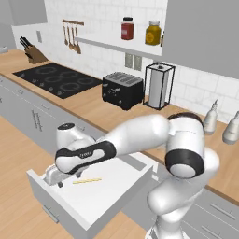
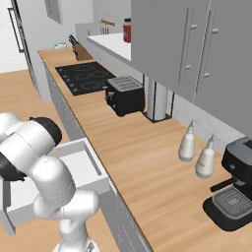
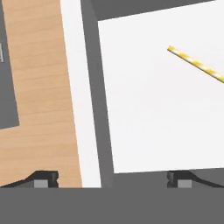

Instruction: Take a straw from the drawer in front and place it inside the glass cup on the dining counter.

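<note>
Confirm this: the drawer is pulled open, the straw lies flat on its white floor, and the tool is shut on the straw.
Not quite. The tool is open and holds nothing; in the hand view the straw lies apart from its fingertips. The rest stands: the left base view shows the drawer pulled open, straw flat on its white floor.

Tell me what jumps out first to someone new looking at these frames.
The white arm sweeps low across the left base view, its open gripper hanging over the left end of the pulled-out drawer. A thin yellow straw lies flat on the drawer's white floor, beside the gripper and untouched; in the hand view it sits off to the upper right. Behind, a black toaster stands on the wooden worktop.
</note>
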You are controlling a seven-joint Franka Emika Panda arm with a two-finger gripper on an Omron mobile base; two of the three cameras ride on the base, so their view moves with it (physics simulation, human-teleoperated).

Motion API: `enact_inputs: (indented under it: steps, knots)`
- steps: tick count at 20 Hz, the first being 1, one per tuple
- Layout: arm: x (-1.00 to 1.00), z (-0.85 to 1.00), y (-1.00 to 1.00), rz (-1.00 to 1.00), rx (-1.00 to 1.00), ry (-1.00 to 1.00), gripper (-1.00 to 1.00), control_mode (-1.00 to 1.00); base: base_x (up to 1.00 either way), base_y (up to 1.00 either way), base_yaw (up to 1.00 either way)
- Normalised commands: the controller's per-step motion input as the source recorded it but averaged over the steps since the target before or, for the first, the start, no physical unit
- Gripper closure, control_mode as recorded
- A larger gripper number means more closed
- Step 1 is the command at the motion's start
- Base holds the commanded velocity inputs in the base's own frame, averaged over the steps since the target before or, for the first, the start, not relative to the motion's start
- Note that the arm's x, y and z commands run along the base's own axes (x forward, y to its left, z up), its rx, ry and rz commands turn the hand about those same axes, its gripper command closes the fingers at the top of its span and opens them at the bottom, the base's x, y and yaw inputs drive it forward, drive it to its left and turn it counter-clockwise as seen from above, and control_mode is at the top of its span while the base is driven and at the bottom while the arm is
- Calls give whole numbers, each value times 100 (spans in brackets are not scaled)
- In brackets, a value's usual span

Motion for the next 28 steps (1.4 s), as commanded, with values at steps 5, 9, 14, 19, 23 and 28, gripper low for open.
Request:
enact_inputs:
  steps: [5, 9, 14, 19, 23, 28]
  knots:
    - [23, 0, -69, -29, -1, 1, -100, -100, 0, 0, 0]
    - [39, 0, -33, -40, 0, 1, -100, -100, 0, 0, 0]
    - [38, 0, -1, -42, 0, 0, -100, -100, 0, 0, 0]
    - [44, -2, 0, -24, -2, 2, -100, -100, 0, 0, 0]
    - [11, -13, 0, -10, -2, 6, -100, -100, 0, 0, 0]
    - [0, -32, 0, 26, -5, 0, -100, -100, 0, 0, 0]
